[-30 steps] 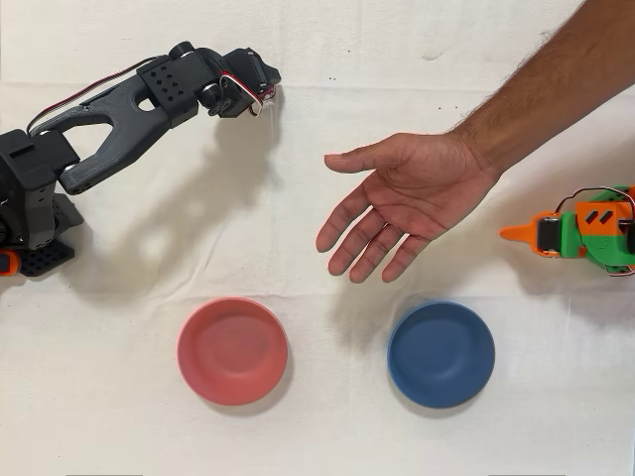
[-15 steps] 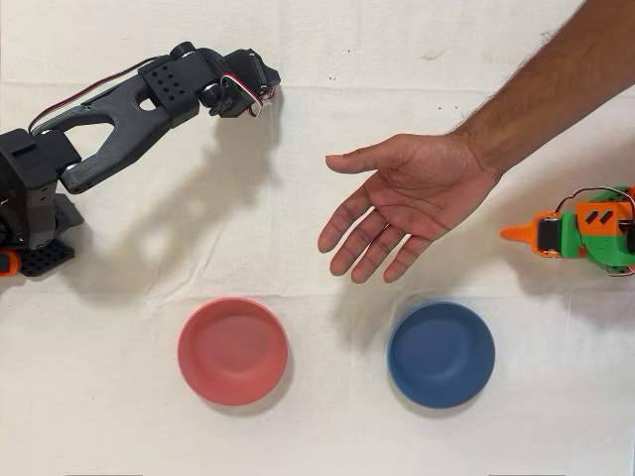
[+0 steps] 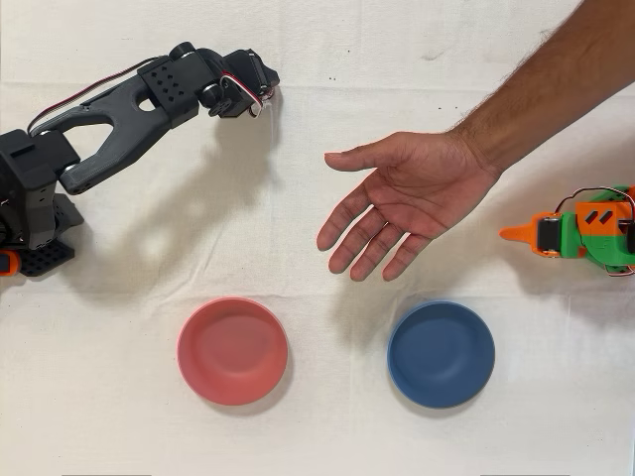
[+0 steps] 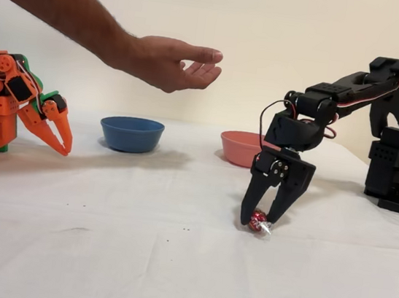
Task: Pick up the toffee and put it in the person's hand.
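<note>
The toffee, a small red foil sweet with a clear twisted end, lies on the white cloth in the fixed view. My black gripper points straight down over it, one finger pressed against each side of the sweet, which still touches the table. From overhead, the gripper is at the upper left and covers the toffee. The person's hand hovers palm-up and open in mid-scene, well to the right of my gripper; in the fixed view the hand hangs high at the left.
A pink bowl and a blue bowl stand along the lower part of the overhead view. The idle orange arm rests at the right edge. The person's forearm crosses the upper right corner.
The person's hand has shifted very slightly. My arm and gripper have not visibly moved.
</note>
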Available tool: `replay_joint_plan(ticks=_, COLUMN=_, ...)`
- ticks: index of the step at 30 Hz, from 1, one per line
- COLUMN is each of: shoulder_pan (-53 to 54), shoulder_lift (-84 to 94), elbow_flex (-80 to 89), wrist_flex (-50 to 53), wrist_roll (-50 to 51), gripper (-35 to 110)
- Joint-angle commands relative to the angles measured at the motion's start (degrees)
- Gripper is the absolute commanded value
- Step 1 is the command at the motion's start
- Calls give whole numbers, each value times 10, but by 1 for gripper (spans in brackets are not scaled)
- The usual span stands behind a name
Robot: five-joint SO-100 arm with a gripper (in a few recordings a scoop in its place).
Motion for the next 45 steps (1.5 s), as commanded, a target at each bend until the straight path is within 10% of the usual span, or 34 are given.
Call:
replay_joint_plan(ticks=1, shoulder_pan=9, shoulder_lift=124, elbow_flex=12, wrist_flex=10, wrist_roll=-6, gripper=16)
replay_joint_plan(ticks=45, shoulder_pan=280, shoulder_lift=478, elbow_flex=140, wrist_flex=-39, wrist_roll=-95, gripper=18)
